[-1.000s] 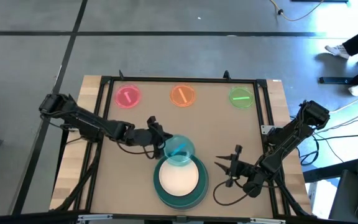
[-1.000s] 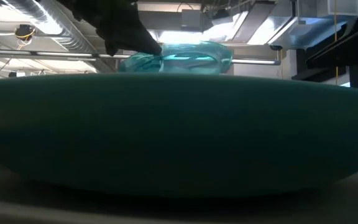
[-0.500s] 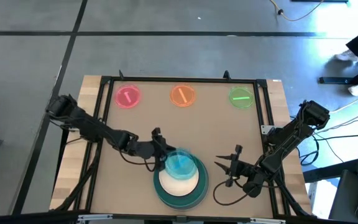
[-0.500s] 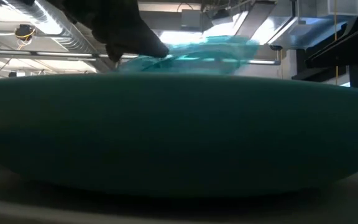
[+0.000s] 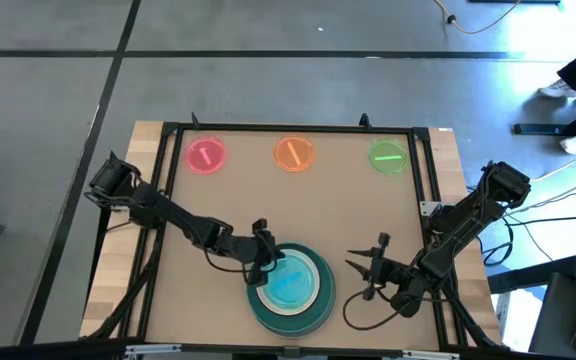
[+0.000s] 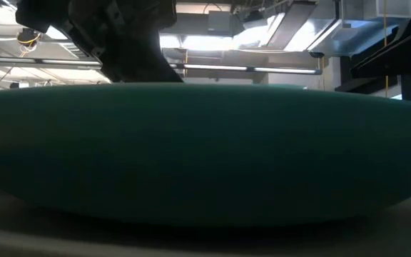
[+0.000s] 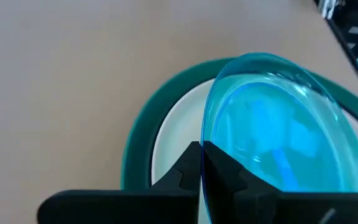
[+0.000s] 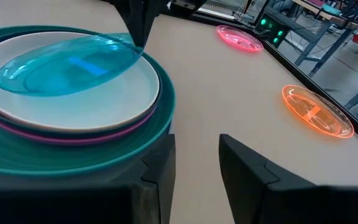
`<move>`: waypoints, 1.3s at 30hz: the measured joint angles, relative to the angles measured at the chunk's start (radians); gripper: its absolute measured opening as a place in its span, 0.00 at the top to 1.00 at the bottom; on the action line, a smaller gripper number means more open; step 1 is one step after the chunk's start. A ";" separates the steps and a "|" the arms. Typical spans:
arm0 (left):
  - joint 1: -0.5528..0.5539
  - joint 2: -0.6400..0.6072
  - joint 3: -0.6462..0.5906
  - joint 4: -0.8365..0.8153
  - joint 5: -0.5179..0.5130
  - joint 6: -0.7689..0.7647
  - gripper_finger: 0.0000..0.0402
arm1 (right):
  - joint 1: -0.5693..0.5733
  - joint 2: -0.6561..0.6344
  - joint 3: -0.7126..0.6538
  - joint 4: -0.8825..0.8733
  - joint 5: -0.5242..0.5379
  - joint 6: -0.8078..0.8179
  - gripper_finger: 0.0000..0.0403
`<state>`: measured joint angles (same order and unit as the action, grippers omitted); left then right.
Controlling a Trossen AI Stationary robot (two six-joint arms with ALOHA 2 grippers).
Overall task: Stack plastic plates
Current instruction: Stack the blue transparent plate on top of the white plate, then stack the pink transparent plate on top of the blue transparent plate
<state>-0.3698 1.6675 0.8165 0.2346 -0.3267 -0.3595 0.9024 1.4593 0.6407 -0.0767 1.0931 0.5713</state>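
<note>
Roughly halfway, judging by the layout. L to R in the high view: the left gripper (image 5: pixel 259 262) sits at the stack's rim, fingers pinched shut on the edge of the clear blue medium plastic plate (image 5: pixel 291 284), which hangs tilted over the pile, not yet let go (wrist view shows its rim clamped between the dark fingers (image 7: pixel 225 177)). Under it the stack, near the table's front edge: large teal round plastic plate (image 5: pixel 313 312) at the bottom as far as visible, then a magenta medium plate (image 8: pixel 73 137), only a thin rim showing, then a white plate (image 8: pixel 138 87) on top. Any grey or black plates can't be made out.

Right gripper (image 5: pixel 370 270) waits just beside the stack, fingers apart, holding nothing.

Left to do: release blue, then the 3 small translucent plates along the far edge, well apart from each other: pink (image 5: pixel 206 155), orange (image 5: pixel 293 153), green (image 5: pixel 388 157).
</note>
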 joint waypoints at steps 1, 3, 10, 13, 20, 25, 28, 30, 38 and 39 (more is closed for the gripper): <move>0.000 0.001 0.000 -0.003 0.000 0.000 0.99 | 0.000 0.000 0.000 0.000 0.000 0.000 0.72; 0.000 0.000 0.000 -0.001 0.002 0.000 0.99 | 0.000 0.000 0.000 0.000 0.000 0.000 0.72; 0.003 0.000 0.000 -0.007 0.004 -0.001 0.95 | 0.000 0.000 0.000 0.000 0.000 0.000 0.72; 0.010 0.000 0.000 -0.010 0.004 -0.005 0.89 | 0.000 0.000 0.000 0.000 0.000 0.000 0.72; 0.011 -0.009 0.000 -0.031 0.010 0.003 0.77 | 0.000 0.000 0.000 0.000 0.000 0.000 0.72; 0.011 -0.097 0.000 -0.126 0.023 0.030 0.77 | 0.000 0.000 0.000 -0.001 0.000 0.000 0.72; 0.011 -0.179 0.000 -0.231 -0.003 0.031 0.77 | 0.000 0.000 0.000 -0.002 0.000 0.000 0.72; 0.011 -0.238 0.001 -0.309 -0.034 0.030 0.77 | 0.000 0.000 0.000 -0.002 0.000 0.000 0.72; 0.020 -0.406 0.001 -0.650 -0.271 -0.028 0.77 | 0.000 0.000 0.000 -0.001 0.000 0.000 0.72; 0.027 -0.416 0.001 -0.689 -0.299 -0.046 0.77 | 0.000 0.000 0.000 -0.001 0.000 0.000 0.72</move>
<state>-0.3426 1.2519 0.8173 -0.4544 -0.6258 -0.4059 0.9026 1.4593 0.6407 -0.0776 1.0931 0.5713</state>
